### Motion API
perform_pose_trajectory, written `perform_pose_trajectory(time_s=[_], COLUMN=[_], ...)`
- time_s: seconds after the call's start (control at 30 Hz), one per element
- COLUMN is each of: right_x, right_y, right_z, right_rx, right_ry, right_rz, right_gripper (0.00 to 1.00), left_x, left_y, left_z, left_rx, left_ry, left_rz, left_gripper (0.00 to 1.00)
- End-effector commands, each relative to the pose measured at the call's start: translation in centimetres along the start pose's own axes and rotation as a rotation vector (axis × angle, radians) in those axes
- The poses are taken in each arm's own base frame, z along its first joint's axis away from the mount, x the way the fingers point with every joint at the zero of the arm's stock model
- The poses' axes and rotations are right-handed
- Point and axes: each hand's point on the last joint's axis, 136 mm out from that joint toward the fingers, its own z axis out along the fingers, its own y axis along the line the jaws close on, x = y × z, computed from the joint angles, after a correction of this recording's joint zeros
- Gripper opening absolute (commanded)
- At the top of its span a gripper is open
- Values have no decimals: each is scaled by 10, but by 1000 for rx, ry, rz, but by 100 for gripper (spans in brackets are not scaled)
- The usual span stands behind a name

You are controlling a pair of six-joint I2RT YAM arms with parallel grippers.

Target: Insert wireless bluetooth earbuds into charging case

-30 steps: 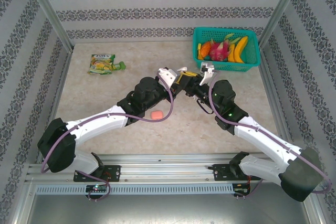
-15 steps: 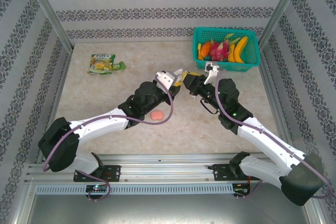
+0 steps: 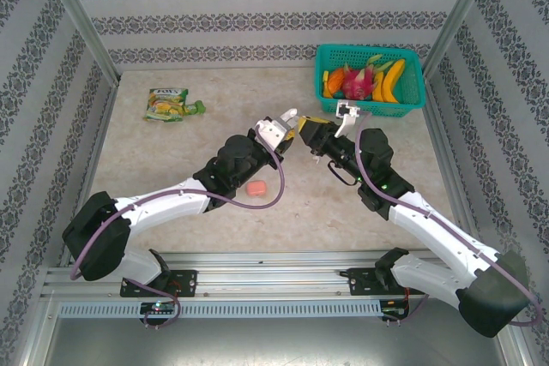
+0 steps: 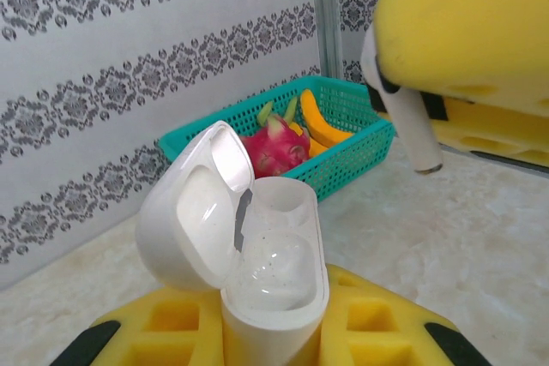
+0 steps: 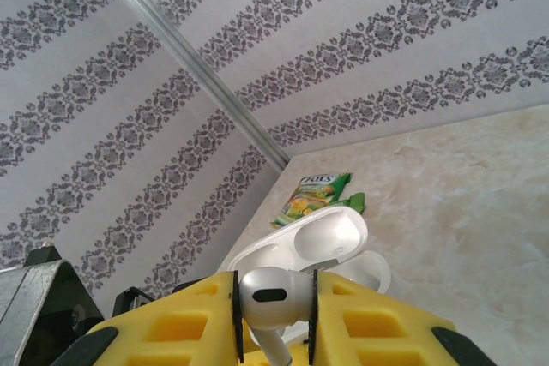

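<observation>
The left claw and right claw meet over the middle of the surface. The case sits in the left claw. An earbud sits in the right claw, just right of the case and apart from it. A small pink block lies nearer, on the surface. At far right is a basket with fruit in it, and at far left lies a pouch.

Teal basket holding fruit, green snack pouch, marbled tabletop
</observation>
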Motion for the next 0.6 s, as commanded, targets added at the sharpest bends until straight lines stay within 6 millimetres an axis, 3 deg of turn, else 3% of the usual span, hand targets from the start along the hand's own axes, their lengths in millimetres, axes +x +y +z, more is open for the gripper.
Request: perform_pose_trajectory(time_s=[0.0,0.57], right_x=[-1,0], right_y=[9,27], right_z=[2,8], right_rx=[-57,-175], right_ry=[2,-8], right_rz=[-32,-70], right_gripper=[23,23], left_x=[-16,-34], left_y=[1,13], left_z=[0,-8], left_rx=[-12,74], left_ry=[-98,-186], left_rz=[74,-71], left_gripper=[0,0])
